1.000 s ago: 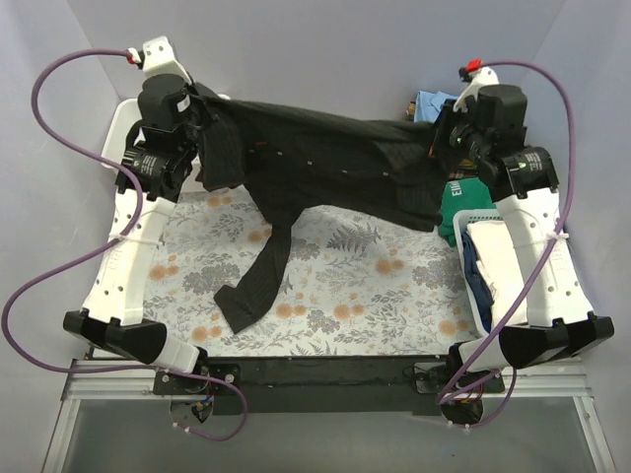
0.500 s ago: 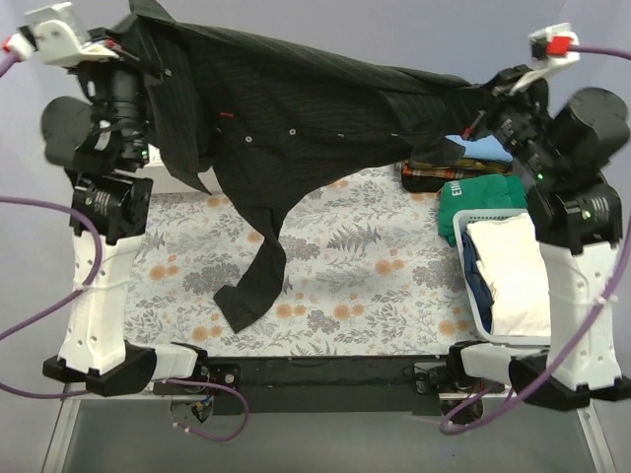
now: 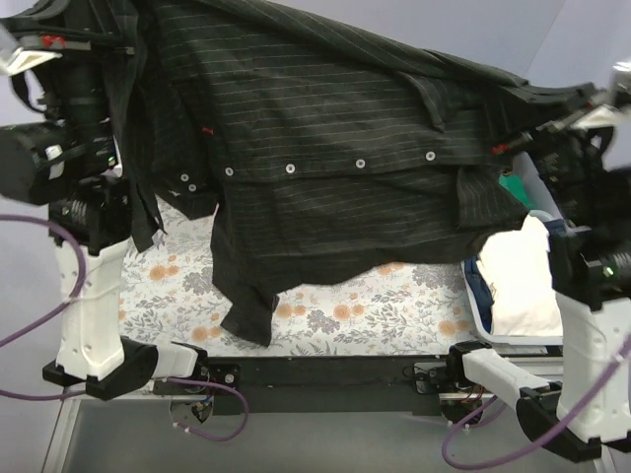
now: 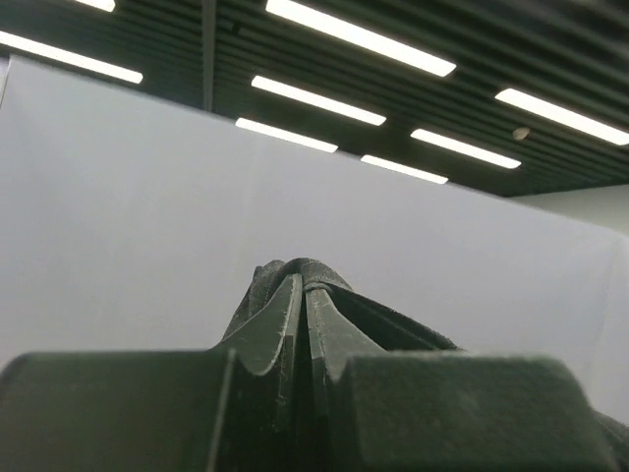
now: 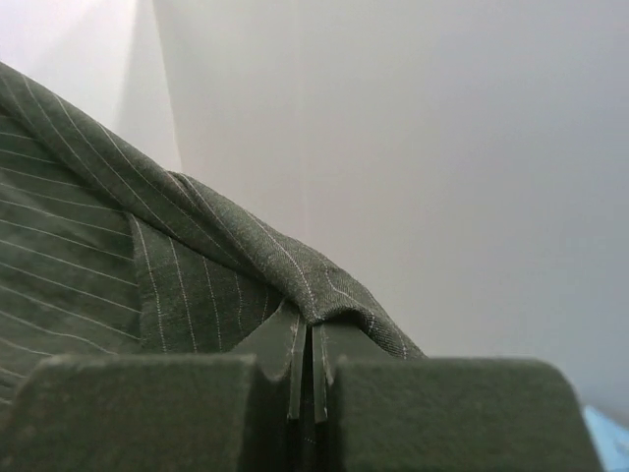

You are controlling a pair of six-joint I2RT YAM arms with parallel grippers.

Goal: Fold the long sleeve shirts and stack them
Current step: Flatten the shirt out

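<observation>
The black pinstriped shirt (image 3: pixel 315 138) with small pale buttons hangs spread wide in the air between both arms, high above the table, a sleeve dangling to the floral cloth. My left gripper (image 3: pixel 120 39) is shut on its left edge; in the left wrist view the jaws (image 4: pixel 304 295) pinch a dark fold of cloth (image 4: pixel 285 270). My right gripper (image 3: pixel 518 103) is shut on the right edge; in the right wrist view the jaws (image 5: pixel 309 339) pinch the striped cloth (image 5: pixel 147 256). The light blue and plaid shirts are hidden behind the raised shirt.
A floral cloth (image 3: pixel 365 315) covers the table. A white bin (image 3: pixel 478 320) at the right holds folded white (image 3: pixel 518 286) and blue cloth. A green garment (image 3: pixel 513 187) peeks out behind the shirt's right edge.
Both arms have lifted the shirt up and toward the camera, stretching it wider. It now covers the back of the table and the clothes pile at the back right.
</observation>
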